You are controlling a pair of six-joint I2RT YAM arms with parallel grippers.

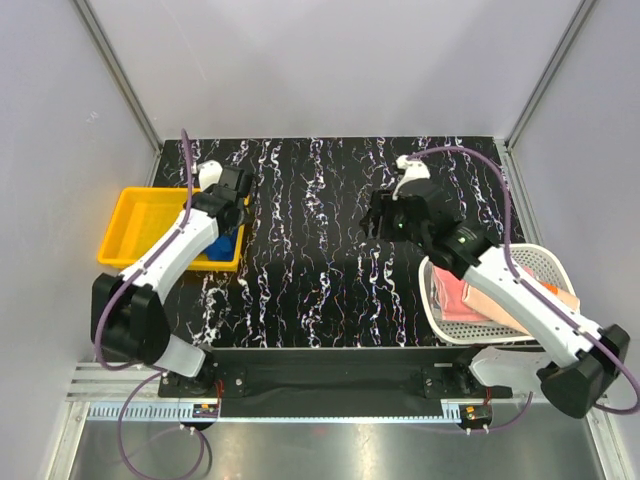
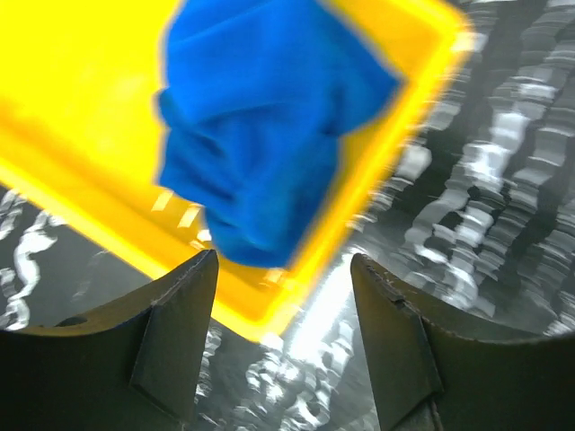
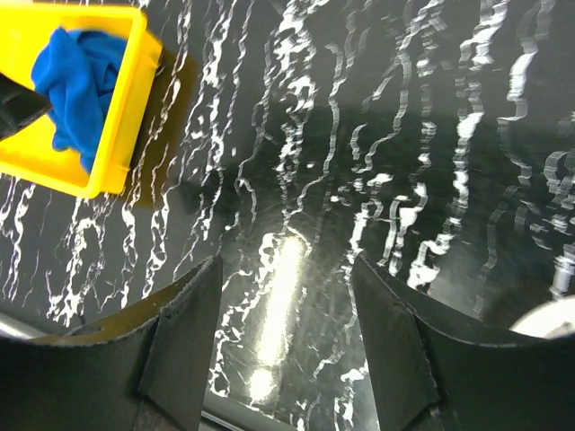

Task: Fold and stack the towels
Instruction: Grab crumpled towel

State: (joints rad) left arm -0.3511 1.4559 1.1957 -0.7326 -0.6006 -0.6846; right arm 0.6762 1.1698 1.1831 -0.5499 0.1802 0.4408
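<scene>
- Table (image 1: 320,200): you've got a black top w/ white marble-like veins, glossy.
- Back wall (image 1: 330,60): plain pale grey panel, no marks, no window in view.
- Side walls: left (image 1: 50,150) & right (image 1: 595,130), same pale grey, angled in toward the back.
- Posts: silver metal struts at both back corners, left (image 1: 118,72) & right (image 1: 545,75).
- Rail (image 1: 330,408): silver strip along the table's near edge.
- Below the rail you see a dull grey metal sheet (image 1: 330,450).
- Light: soft & even from above; bright glare streak (image 3: 278,278) on the top in the right wrist view.
</scene>
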